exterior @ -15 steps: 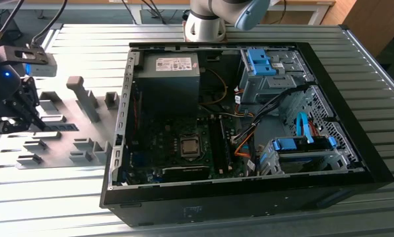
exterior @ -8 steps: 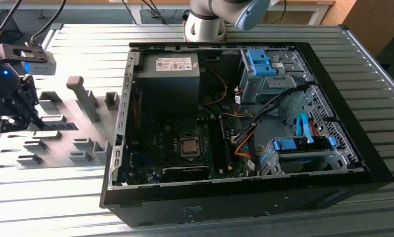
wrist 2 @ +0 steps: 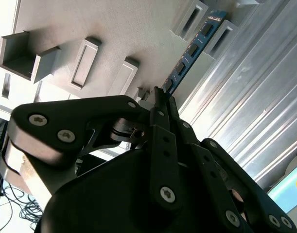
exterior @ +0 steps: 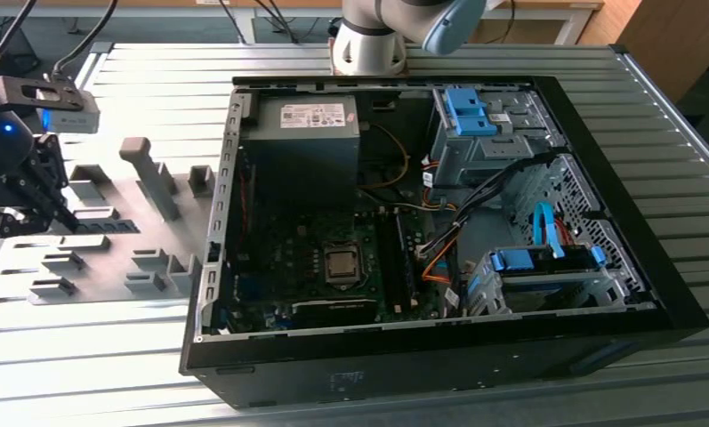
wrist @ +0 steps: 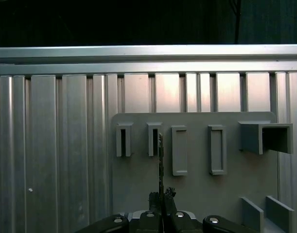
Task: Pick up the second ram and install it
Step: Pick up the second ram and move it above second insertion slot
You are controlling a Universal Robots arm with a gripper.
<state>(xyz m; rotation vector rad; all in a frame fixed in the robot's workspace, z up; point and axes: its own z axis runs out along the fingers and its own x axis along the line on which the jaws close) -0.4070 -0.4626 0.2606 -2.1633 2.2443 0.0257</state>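
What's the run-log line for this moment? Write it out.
gripper: shut on second ram | location: over grey fixture plate | computer case: open, apart from gripper

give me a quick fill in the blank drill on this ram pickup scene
1. The end effector is shut on one end of the second ram, whose board is ___ in colour.
2. The grey fixture plate lies toward the exterior view's ___ of the computer case.
3. The second ram is by the fixture plate's slot blocks, not yet inside the computer ___.
Missing words: blue; left; case
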